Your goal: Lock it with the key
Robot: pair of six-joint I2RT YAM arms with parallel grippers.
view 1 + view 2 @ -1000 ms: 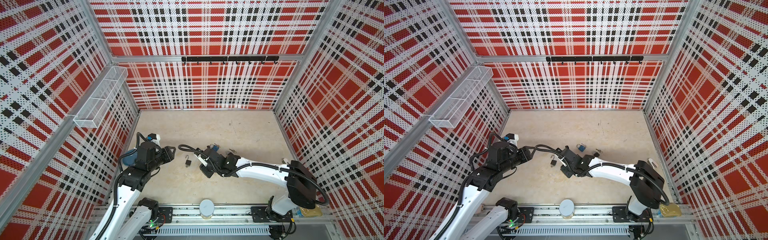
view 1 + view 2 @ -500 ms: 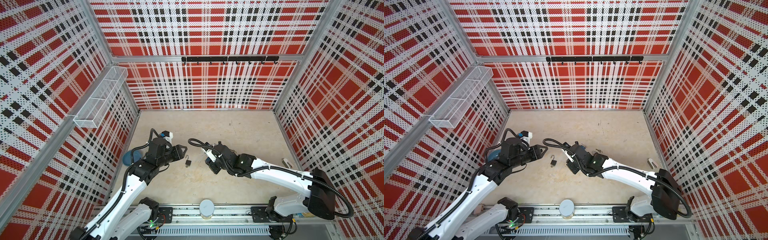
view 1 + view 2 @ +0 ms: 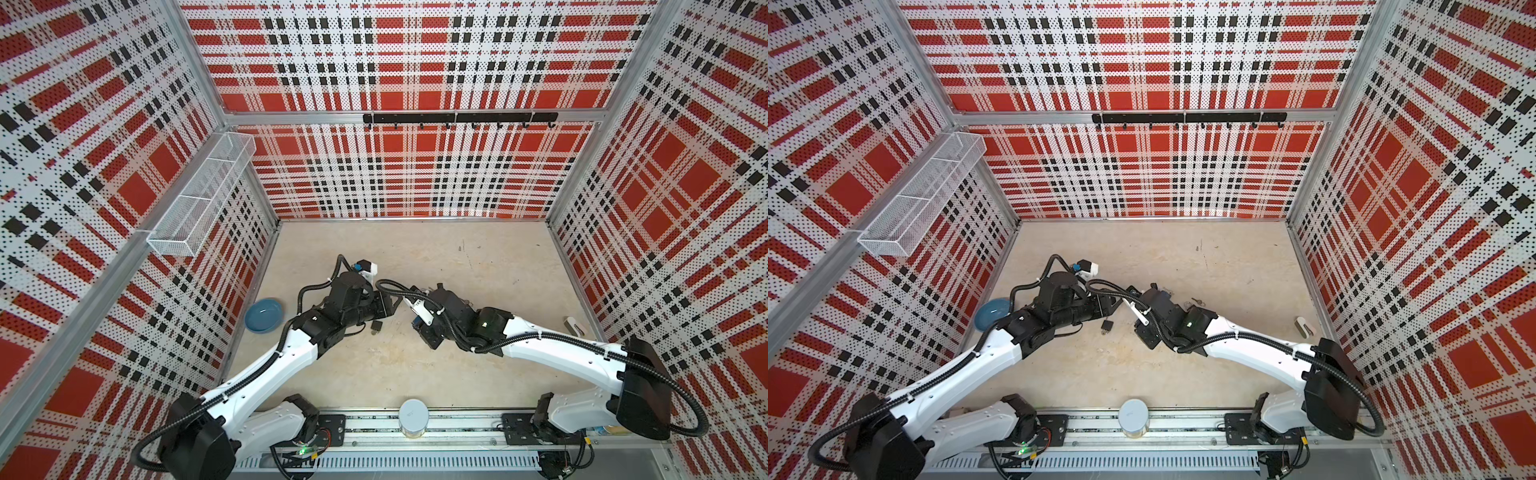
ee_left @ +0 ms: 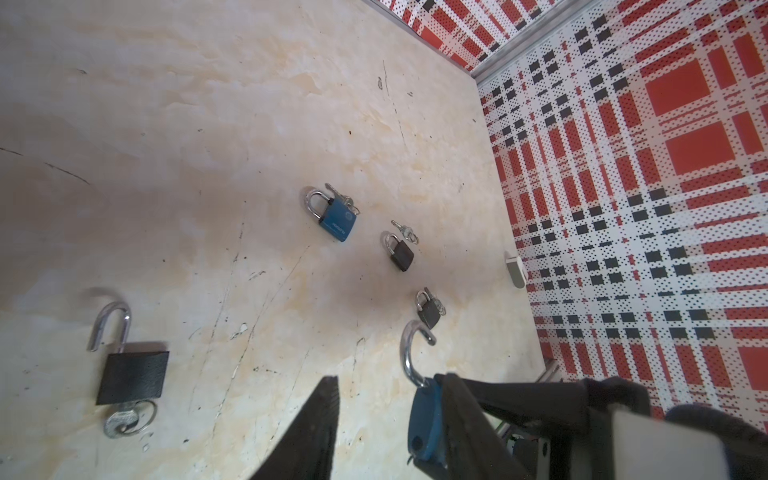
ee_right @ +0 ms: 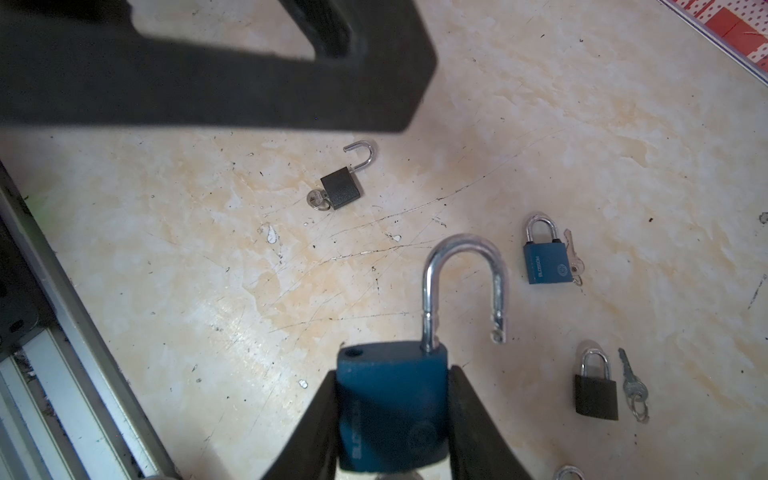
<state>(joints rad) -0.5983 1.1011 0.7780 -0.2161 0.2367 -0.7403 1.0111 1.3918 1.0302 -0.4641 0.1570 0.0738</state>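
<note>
The right claw (image 5: 392, 372) squeezes the big blue lock (image 5: 390, 403) by its sides, up off the desk (image 5: 540, 124), just below the middle of the frame in both top views. Its silver loop (image 5: 461, 257) stands open. The left claw (image 3: 388, 308) hangs close beside it, and it is about half open. If it pushes the loop crooked, the loose end may miss the little hole (image 5: 353, 353), or the lock may twist and slip out. The right wrist view shows that hole; the top views hide it under the arms. I cannot see this lock's key
</note>
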